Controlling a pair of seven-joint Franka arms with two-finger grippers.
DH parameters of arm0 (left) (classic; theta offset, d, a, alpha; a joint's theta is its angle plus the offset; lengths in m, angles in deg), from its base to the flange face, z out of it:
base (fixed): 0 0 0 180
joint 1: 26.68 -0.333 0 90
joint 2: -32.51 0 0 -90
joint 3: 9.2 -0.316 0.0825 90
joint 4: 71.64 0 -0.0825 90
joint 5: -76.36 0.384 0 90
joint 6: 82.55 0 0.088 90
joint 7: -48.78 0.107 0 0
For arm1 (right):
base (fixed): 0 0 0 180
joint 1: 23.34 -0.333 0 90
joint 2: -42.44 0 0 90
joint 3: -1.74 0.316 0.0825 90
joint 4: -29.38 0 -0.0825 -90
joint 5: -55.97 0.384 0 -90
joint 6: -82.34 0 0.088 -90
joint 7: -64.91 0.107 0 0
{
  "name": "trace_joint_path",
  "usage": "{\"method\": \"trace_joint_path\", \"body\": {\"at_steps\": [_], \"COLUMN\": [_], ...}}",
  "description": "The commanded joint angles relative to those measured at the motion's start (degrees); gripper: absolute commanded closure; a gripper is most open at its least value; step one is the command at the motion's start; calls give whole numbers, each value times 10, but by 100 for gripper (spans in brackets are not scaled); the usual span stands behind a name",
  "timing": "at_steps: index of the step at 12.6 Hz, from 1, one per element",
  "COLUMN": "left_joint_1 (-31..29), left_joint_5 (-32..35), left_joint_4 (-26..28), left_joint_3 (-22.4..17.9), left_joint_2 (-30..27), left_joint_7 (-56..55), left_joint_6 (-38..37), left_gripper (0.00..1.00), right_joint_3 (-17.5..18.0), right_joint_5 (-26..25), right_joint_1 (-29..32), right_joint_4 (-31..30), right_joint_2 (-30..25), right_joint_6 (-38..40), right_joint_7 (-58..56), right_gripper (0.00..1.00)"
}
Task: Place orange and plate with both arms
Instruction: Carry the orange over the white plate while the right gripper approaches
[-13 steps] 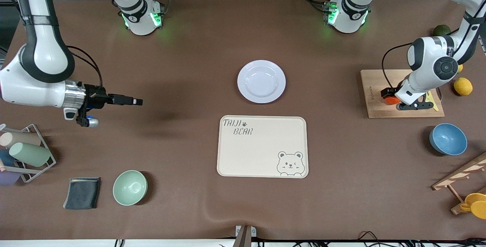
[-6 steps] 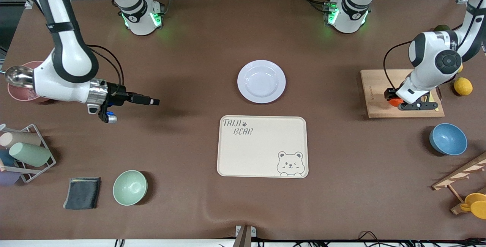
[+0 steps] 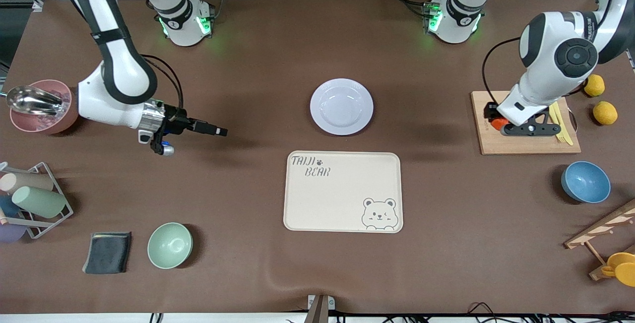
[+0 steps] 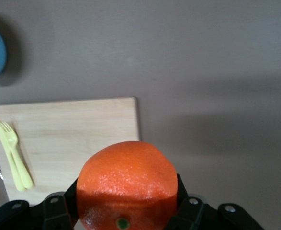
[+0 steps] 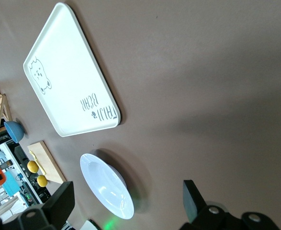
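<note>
Your left gripper (image 3: 497,123) is clamped on the orange (image 4: 127,184), up over the wooden board's (image 3: 526,142) edge toward the plate (image 3: 341,106); your right gripper (image 3: 222,132) hangs with fingers spread over bare table toward the right arm's end, with open brown table between it and the plate. The plate sits mid-table, just farther from the front camera than the cream tray (image 3: 342,191) — nothing lies on either. You have one plate, one tray, one green bowl (image 3: 169,245), one blue bowl (image 3: 585,181) and two yellow fruits (image 3: 604,112) beside the board — and a pink bowl (image 3: 43,112) holding a metal scoop (image 3: 31,99).
</note>
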Motion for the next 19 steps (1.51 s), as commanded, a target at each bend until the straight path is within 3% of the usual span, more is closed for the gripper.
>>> {"method": "trace_joint_path", "body": {"at_steps": [1, 5, 7, 9, 12, 13, 15, 17, 19], "left_joint_1": [-4, -3, 7, 48, 107, 119, 169, 221, 266], "left_joint_5": [-30, -36, -59, -64, -54, -55, -49, 15, 84], "left_joint_4": [-47, -93, -99, -122, -166, -167, -167, -168, -182], "left_joint_3": [67, 185, 222, 225, 225, 225, 222, 204, 183], "left_joint_2": [12, 40, 68, 115, 193, 205, 246, 299, 353], "left_joint_7": [-74, -233, -283, -328, -408, -417, -472, -540, -606], "left_joint_6": [-63, -114, -112, -110, -103, -76, -13, 20, 41], "left_gripper": [89, 89, 90, 90, 91, 91, 91, 91, 91], "right_joint_3": [-4, -4, -4, -4, -4, -4, -4, -4, -4], "right_joint_5": [76, 121, 136, 172, 182, 209, 311, 365, 373], "right_joint_1": [-16, -33, -54, -81, -108, -115, -129, -151, -158], "right_joint_4": [-39, -50, -49, -49, -50, -51, -64, -63, -64], "right_joint_2": [-17, -12, -6, 3, 11, 13, 29, 49, 50], "right_joint_6": [-18, -22, -36, -48, -73, -73, -72, -73, -75], "right_joint_7": [-70, -106, -106, -111, -113, -123, -237, -271, -277], "right_gripper": [0, 0, 0, 0, 0, 0, 0, 0, 0]}}
